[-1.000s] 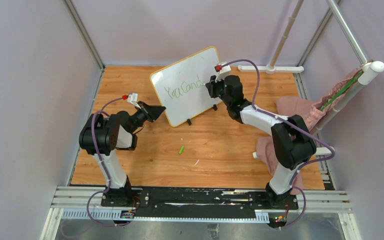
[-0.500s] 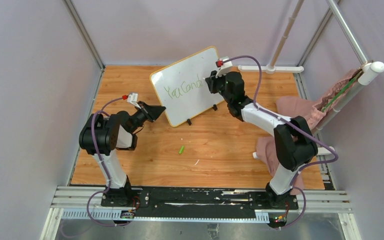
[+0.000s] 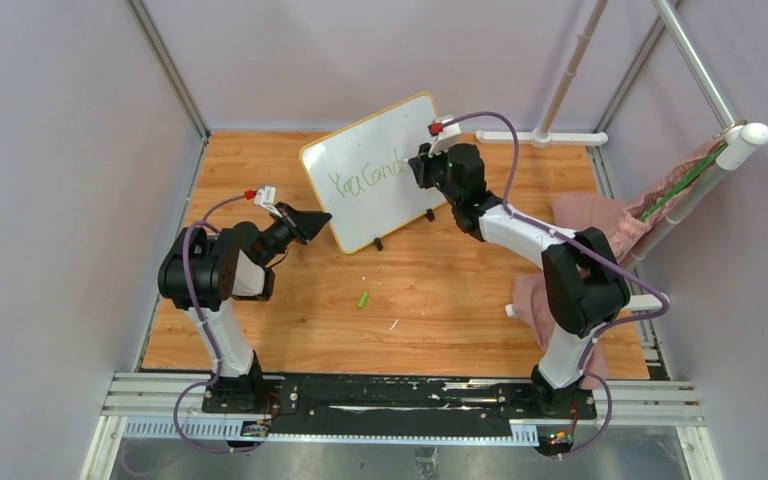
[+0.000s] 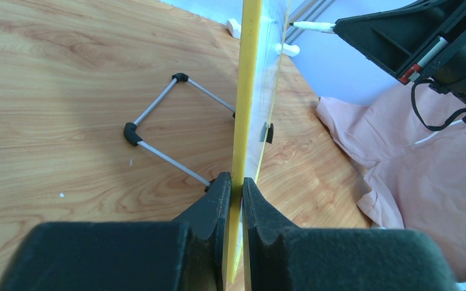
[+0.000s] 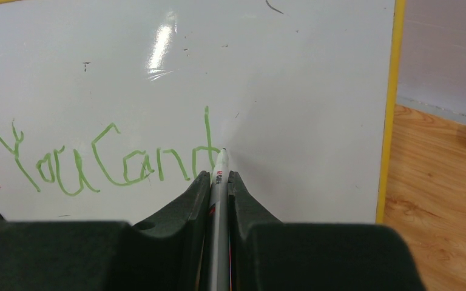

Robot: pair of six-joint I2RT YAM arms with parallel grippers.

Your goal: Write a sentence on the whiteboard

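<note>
The writing step is under way. The whiteboard (image 3: pixel 375 175) stands tilted on its clip feet toward 12 o'clock on the worktop (image 3: pixel 440 290). The left tool (image 4: pixel 235 182) is pinched tight on the board's yellow rim at about its 8 o'clock corner, with the two pads pressed on either face to steady it. The right tool (image 5: pixel 218 176), at the board's 3 o'clock side, is clamped around a marker (image 5: pixel 220 182), whose tip appears to rest on the glossy face just at 3 o'clock of a tall green stroke. The sentence (image 5: pixel 103 160) so far reads roughly "You Can" followed by a "d", so judging by this the first line is only partly written.

The next move probably calls for a small round "o" just past the "d", at light, even pressure so that the board does not rock in the left tool's hold. There is still wide white space before the 3 o'clock rim, though later words likely need a second line underneath.
</note>
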